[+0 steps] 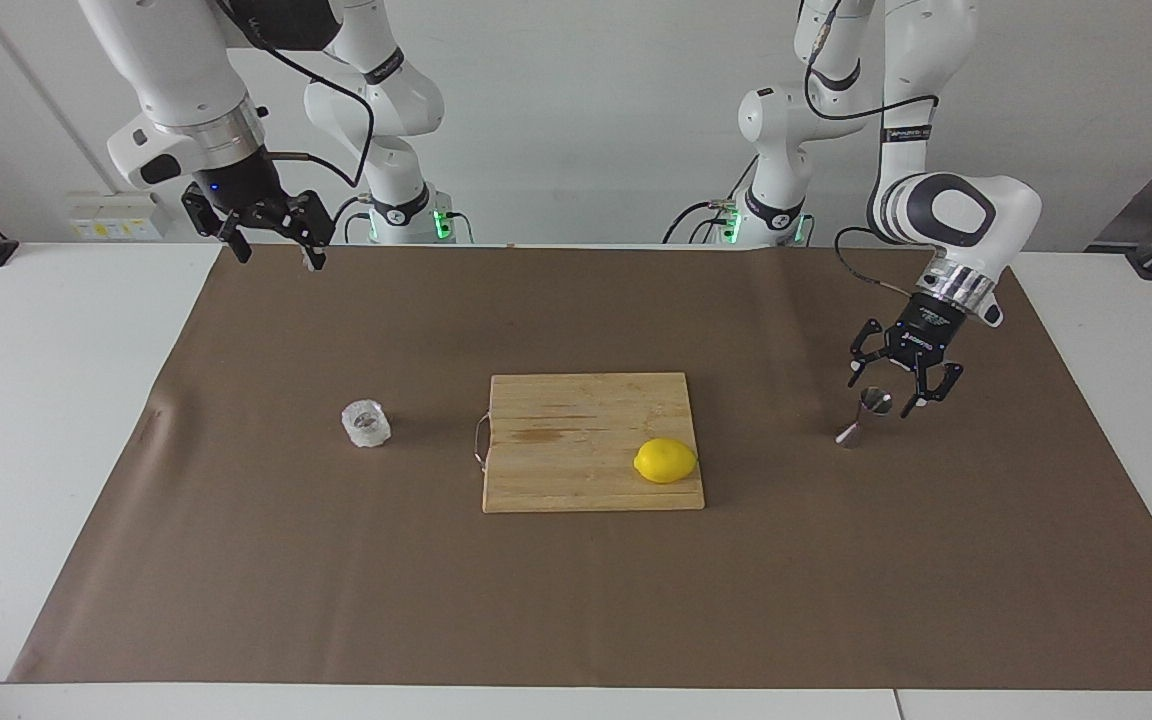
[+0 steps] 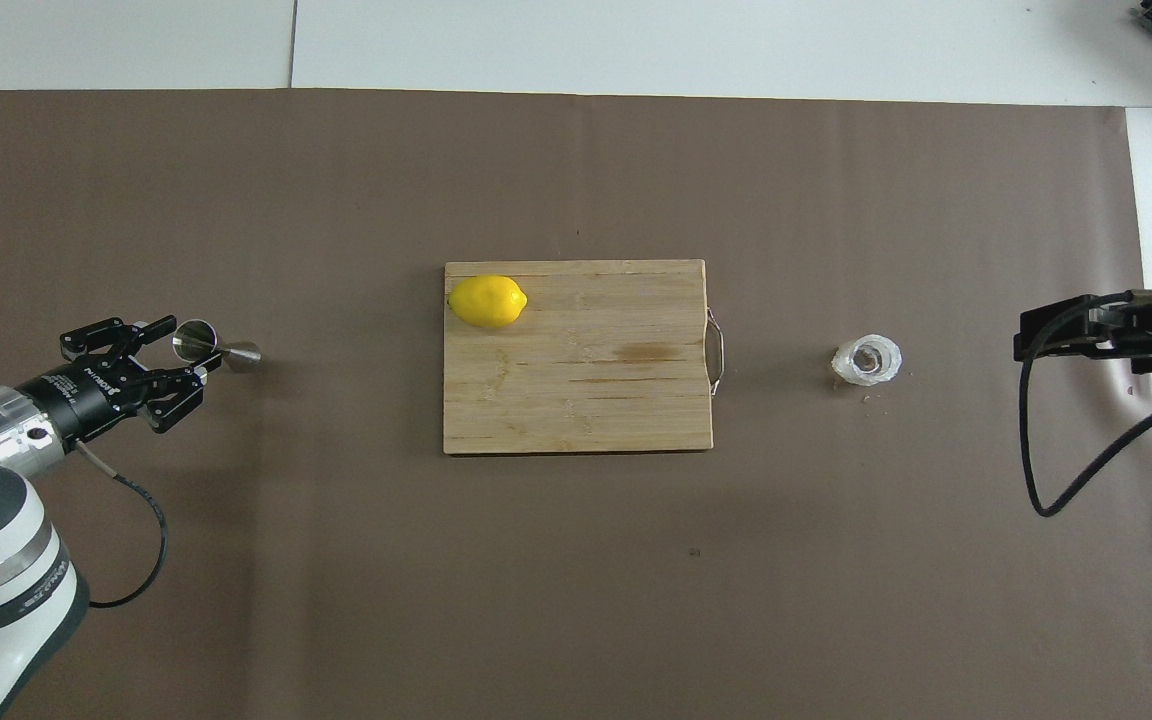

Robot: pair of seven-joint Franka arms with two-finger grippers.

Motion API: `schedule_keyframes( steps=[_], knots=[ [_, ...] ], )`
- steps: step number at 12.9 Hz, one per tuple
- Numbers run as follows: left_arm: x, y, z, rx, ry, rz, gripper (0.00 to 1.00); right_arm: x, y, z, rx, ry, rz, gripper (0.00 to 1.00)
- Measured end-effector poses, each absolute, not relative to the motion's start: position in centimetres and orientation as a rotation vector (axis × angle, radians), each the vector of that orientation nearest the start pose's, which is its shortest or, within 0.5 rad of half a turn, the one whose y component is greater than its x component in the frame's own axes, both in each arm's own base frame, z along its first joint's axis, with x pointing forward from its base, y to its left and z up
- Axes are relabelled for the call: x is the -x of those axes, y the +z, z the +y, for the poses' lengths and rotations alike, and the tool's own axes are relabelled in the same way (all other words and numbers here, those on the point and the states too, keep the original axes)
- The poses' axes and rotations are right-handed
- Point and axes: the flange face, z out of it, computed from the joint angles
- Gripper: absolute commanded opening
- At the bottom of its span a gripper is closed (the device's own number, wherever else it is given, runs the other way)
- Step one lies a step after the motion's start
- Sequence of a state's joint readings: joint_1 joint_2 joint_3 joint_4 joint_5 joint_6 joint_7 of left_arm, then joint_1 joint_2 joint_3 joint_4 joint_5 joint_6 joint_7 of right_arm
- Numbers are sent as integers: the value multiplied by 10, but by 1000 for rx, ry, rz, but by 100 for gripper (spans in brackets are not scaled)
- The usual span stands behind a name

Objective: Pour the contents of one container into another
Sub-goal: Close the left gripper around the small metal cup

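Left gripper (image 1: pixel 885 394): I see its fingers straddling the jigger (image 1: pixel 865 415) near the tabletop's left-arm end; grip, I cannot tell.
Right gripper (image 1: pixel 274 249): waiting, spread apart, over the tabletop's right-arm end.
Glass cup (image 1: pixel 366 423): right-arm side of the cutting board (image 1: pixel 576 430).

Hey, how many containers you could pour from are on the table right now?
2. The glass cup stands toward the right arm's end; the steel jigger stands toward the left arm's end. None looks hidden.
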State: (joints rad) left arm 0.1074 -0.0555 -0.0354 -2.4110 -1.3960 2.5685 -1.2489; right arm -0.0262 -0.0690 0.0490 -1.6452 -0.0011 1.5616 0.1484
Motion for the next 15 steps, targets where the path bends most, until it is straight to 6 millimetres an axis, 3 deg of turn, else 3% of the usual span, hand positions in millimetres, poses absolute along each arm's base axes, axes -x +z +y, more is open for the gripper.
schedule_keyframes(
  steps=[7, 15],
  knots=[
    [-492, 342, 47, -683, -401, 2218, 68, -531, 626, 13, 3141, 23, 198, 100],
    [-492, 340, 40, -658, -402, 2230, 53, -531, 626, 13, 3141, 23, 198, 100]
  ],
)
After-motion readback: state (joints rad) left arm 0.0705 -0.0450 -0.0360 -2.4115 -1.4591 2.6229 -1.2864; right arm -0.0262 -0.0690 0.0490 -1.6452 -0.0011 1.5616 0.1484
